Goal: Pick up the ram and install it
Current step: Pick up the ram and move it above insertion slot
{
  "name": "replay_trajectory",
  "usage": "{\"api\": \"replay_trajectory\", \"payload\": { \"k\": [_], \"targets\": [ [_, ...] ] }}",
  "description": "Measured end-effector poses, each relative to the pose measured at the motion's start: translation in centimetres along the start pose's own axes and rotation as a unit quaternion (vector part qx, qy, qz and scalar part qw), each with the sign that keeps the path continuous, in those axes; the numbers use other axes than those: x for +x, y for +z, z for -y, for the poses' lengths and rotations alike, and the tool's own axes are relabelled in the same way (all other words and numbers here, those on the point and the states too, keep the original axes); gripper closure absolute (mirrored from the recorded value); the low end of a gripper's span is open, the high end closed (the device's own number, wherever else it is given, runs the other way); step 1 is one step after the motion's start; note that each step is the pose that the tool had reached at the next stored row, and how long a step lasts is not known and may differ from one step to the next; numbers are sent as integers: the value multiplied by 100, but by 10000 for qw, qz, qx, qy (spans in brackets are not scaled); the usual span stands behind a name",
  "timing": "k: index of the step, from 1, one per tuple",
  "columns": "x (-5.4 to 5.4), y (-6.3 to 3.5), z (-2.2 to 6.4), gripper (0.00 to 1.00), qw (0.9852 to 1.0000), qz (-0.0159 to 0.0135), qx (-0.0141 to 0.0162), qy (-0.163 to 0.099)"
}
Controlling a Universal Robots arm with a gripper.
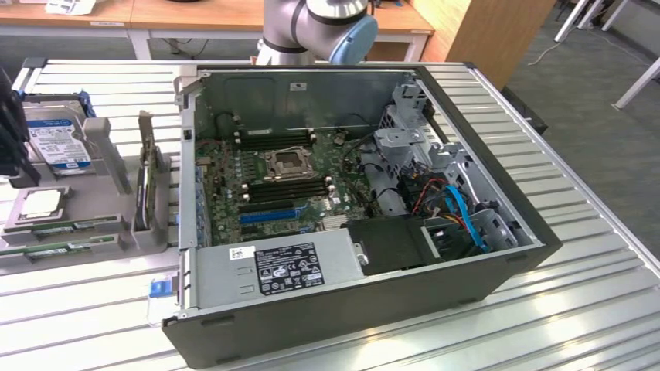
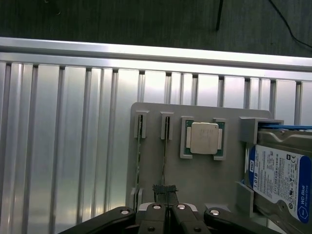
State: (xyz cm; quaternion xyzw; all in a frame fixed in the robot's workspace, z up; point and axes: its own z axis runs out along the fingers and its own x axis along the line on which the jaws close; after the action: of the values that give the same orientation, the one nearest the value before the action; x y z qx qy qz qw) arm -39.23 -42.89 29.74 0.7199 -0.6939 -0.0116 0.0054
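Two rams stand on edge in the slots of a grey holder (image 2: 204, 180): one ram (image 2: 140, 151) and a second ram (image 2: 165, 156) beside it. My gripper (image 2: 165, 190) is shut, its fingertips together directly over the end of the second ram; nothing shows between them. In the exterior view the rams (image 1: 73, 226) lie as green strips in the holder (image 1: 98, 209) at the exterior view's left, and the dark gripper (image 1: 23, 174) hangs above them at the frame edge. The open computer case (image 1: 351, 201) shows black memory slots (image 1: 289, 189) around the processor socket.
On the holder sit a processor chip (image 2: 204, 138) and a blue-labelled hard drive (image 2: 280, 180). An upright expansion card (image 1: 144, 185) stands in the holder, at its side nearest the case. The case has a power supply (image 1: 278, 270), a blue slot (image 1: 270, 215) and cables (image 1: 459, 209). Ribbed aluminium table (image 2: 63, 146) lies all around.
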Motion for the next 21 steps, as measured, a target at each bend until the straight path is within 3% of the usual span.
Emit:
{"api": "replay_trajectory", "payload": {
  "k": [11,14,17,21],
  "targets": [
    [0,39,1,90,10000,0,0,0],
    [0,39,1,84,10000,0,0,0],
    [0,39,1,71,10000,0,0,0],
    [1,40,1,71,10000,0,0,0]
  ]
}}
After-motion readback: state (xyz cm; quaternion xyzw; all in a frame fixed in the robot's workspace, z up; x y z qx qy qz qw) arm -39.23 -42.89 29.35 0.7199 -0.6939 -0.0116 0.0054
